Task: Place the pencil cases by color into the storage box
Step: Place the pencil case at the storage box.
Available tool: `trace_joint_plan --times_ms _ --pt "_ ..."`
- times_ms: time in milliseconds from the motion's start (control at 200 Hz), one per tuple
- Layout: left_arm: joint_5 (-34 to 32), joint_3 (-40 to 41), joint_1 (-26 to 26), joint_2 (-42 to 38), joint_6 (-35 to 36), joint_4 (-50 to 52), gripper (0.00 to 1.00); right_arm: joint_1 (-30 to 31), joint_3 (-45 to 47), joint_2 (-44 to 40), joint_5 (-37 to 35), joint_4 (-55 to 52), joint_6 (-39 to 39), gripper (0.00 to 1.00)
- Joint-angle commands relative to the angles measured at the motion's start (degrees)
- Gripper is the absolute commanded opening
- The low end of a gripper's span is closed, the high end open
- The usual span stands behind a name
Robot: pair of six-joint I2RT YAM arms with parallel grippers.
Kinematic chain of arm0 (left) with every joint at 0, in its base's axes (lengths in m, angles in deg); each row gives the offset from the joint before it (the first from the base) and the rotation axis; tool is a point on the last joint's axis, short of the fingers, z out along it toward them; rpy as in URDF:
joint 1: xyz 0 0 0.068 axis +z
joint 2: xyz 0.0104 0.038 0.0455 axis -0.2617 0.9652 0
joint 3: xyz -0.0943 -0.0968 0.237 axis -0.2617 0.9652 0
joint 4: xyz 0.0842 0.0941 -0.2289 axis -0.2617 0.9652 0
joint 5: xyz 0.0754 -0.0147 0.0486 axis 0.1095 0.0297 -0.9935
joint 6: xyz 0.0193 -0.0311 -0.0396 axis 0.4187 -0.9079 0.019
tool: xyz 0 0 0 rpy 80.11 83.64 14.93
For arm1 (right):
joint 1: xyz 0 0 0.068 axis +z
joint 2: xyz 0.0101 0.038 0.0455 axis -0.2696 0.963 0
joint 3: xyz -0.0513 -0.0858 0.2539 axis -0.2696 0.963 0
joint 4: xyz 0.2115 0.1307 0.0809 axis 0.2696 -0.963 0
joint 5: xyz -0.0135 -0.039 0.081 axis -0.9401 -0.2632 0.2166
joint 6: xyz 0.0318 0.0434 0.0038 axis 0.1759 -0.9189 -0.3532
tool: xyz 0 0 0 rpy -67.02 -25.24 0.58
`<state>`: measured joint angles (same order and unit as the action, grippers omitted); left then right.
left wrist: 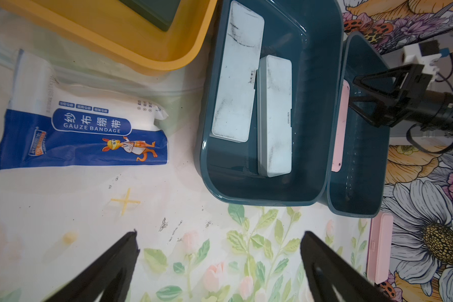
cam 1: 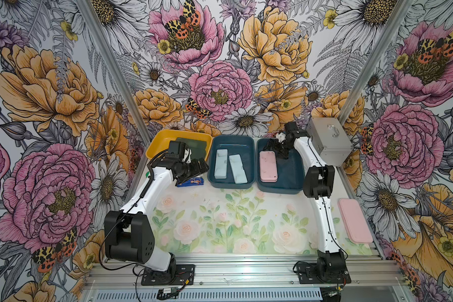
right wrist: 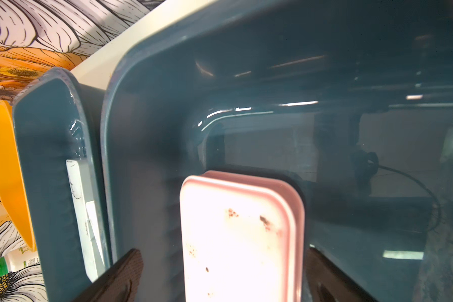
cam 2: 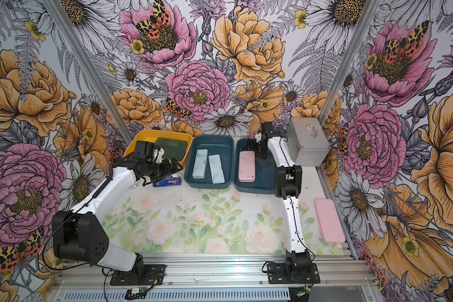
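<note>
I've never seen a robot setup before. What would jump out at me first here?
The giant flower-and-moth wallpaper surrounding the table. At the back stand a yellow bin and two teal bins; the right end effector hangs open over a pink pencil case in the rightmost one. A second pink case lies alone by the table's right edge.

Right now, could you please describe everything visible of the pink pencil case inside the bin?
The pink pencil case is a flat, oblong, plastic-looking box with rounded corners, a raised rim and dark specks on its lid. It lies flat on the floor of the right-hand teal bin, along one side wall. The open right gripper straddles one end.
</note>
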<state>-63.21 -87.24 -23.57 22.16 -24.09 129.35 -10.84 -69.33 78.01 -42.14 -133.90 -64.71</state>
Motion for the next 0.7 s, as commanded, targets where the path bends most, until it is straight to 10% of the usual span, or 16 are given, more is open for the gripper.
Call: trace_joint_plan --times_ms 0,375,695 --pt "-0.6 -2.2 -0.7 0.9 -0.6 0.1 0.99 0.2 1.1 -6.5 -3.5 1.4 3.1 0.99" --pt "2.6 -2.5 -1.3 1.1 1.2 0.6 0.99 0.6 25.0 -31.9 -32.4 -5.0 22.8 0.99" --pt "4.6 2.7 -1.6 -3.0 2.9 1.1 0.99 -12.6 53.7 -51.3 -37.5 -5.1 25.1 0.99"
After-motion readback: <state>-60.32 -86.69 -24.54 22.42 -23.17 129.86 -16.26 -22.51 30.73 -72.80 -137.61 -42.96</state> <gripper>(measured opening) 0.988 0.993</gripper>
